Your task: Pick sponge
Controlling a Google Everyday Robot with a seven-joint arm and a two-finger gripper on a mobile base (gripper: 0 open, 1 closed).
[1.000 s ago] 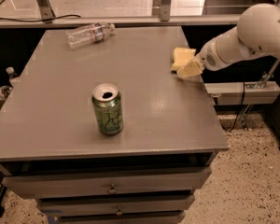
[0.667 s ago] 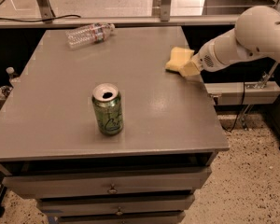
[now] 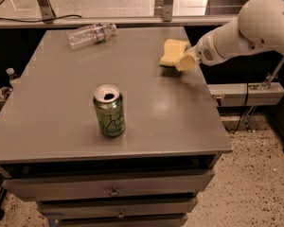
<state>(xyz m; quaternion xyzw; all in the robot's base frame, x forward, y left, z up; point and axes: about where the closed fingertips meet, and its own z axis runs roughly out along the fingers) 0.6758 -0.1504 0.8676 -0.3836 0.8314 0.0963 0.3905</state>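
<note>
The white robot arm [image 3: 255, 22] ran off the right edge. Its end effector [image 3: 186, 62] was at the right side of the grey surface [image 3: 61, 112] and hid one corner of the pale yellow foam sponge [image 3: 172, 51]. The grey drawers [image 3: 113, 193] were cut off at the bottom.

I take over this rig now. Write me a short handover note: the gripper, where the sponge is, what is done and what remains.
Gripper: at the far right part of the table, right against the sponge's near right side. Whether it truly holds the sponge cannot be told from this view.
Sponge: far right of the table, touching the gripper, tilted, with a shadow beneath it.
Done: the arm has reached the sponge.
Left: confirm the hold, then lift the sponge off the table.
Also there: green can upright near the front middle, plastic bottle lying at the far left, both apart from the sponge.
</note>
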